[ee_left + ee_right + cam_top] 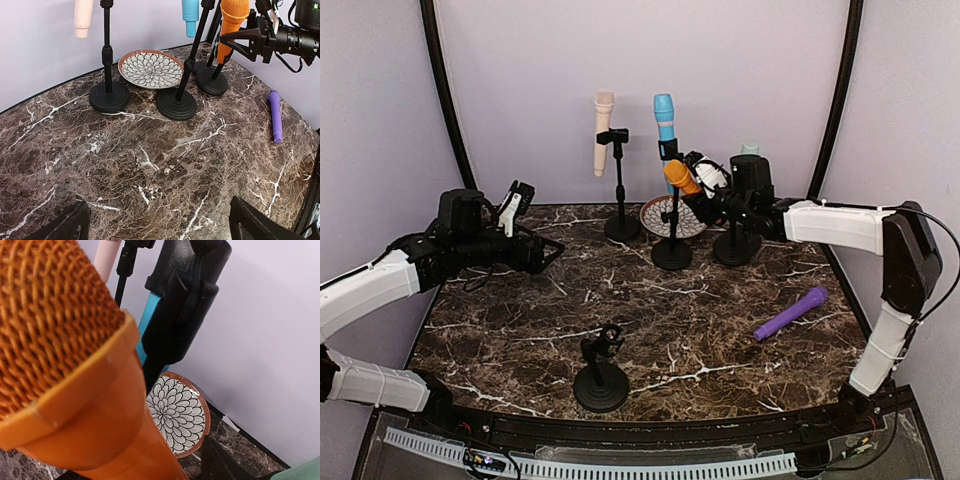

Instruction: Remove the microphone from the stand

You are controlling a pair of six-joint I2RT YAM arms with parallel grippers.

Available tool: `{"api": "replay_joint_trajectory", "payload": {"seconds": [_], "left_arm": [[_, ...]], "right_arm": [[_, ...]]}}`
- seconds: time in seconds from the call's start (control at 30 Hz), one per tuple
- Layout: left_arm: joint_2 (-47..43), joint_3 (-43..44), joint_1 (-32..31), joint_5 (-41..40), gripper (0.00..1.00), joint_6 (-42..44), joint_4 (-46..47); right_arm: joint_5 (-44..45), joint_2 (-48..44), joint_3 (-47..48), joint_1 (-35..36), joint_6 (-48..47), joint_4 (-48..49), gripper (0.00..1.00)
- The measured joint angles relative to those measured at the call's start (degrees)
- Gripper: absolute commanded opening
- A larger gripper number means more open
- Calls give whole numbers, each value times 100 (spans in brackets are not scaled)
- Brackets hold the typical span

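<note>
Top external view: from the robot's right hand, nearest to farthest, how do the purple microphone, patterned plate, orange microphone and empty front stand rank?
From the right hand:
1. Orange microphone, right at the hand, at the back.
2. Patterned plate, just left of it.
3. Purple microphone, lying on the right side.
4. Empty stand, near the front edge.

Orange microphone (pixel 678 177); floral-patterned plate (pixel 150 70)

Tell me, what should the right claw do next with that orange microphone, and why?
Probably finish closing the right gripper on the orange microphone. Its fingers sit on either side of the handle, the microphone is on its stand, and a firm grip isn't evident; lifting now might let it slip.
</note>
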Motion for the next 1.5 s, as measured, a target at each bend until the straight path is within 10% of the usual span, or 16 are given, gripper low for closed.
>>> {"api": "replay_joint_trajectory", "payload": {"seconds": [0.37, 1.0, 1.5], "left_arm": [[28, -7, 0, -59, 99, 151, 28], [-181, -63, 0, -48, 99, 188, 42], [-181, -96, 0, -35, 99, 184, 42]], "right_arm": [[463, -205, -129, 195, -369, 339, 18], [1637, -1738, -525, 2063, 820, -691, 17], [1580, -560, 227, 3324, 1637, -807, 17]]}}
